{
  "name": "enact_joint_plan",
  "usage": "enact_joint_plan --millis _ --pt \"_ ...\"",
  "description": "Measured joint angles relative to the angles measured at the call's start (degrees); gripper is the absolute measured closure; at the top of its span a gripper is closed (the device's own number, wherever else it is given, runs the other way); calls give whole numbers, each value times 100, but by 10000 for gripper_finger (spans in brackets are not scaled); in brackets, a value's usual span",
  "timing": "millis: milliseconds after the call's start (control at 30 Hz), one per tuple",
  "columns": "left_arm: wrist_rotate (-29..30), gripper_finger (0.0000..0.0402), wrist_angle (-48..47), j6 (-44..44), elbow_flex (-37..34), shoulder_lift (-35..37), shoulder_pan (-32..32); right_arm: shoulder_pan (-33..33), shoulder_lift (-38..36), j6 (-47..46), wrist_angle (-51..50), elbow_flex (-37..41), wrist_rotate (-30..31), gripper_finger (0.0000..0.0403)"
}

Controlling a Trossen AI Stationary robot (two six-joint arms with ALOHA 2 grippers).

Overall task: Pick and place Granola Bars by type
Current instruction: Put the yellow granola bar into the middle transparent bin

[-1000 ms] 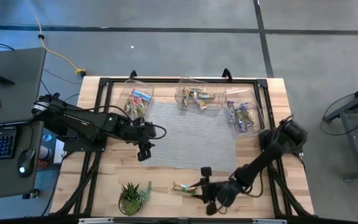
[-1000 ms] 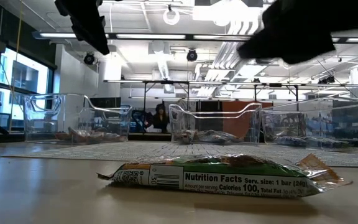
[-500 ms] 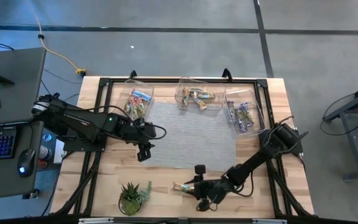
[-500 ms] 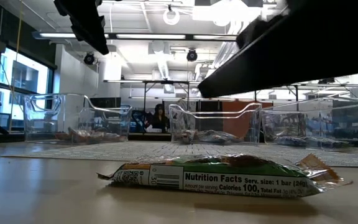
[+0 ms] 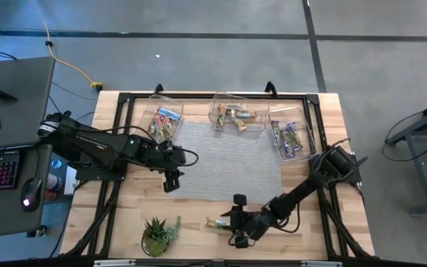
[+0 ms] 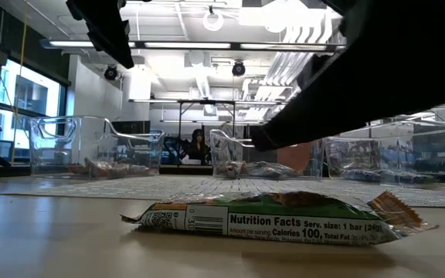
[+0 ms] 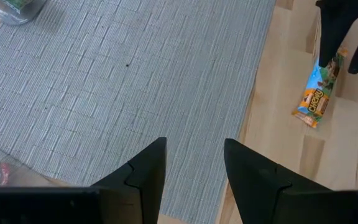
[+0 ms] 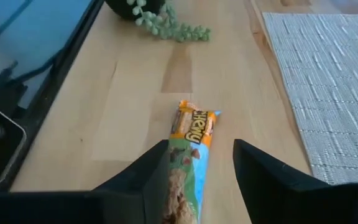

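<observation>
Our right gripper (image 8: 194, 165) straddles, unclenched, the green-orange shiny-wrapped granola bar (image 8: 188, 163) near the wooden table's (image 5: 199, 211) front edge; left gripper (image 7: 191, 165) hangs released.

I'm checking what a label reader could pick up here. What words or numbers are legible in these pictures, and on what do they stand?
"Nutrition Facts", on the green-orange wrapped granola bar lying on the wooden table, low view.
"Serv. size: 1 bar (24g)", same panel.
"Calories 100", same panel.
"Total Fat", same panel; smaller print and barcode digits too small to read.
"Chewy", orange end of that bar, wrist views.
Bars in the clear plastic tubs: unreadable.
</observation>
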State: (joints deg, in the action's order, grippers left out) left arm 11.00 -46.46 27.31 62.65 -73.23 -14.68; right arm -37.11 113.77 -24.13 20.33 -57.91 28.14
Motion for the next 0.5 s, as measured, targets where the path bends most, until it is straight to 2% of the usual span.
enact_joint_plan --millis 133,233,500 --pt "-2 246 -16 0 0 0 0 -81 -2 126 -203 0 204 220" --pt "-2 246 -47 0 0 0 0 -86 -2 -237 -314 0 268 200" --pt "-4 246 -44 0 0 0 0 -315 414 -180 -103 0 -51 174"
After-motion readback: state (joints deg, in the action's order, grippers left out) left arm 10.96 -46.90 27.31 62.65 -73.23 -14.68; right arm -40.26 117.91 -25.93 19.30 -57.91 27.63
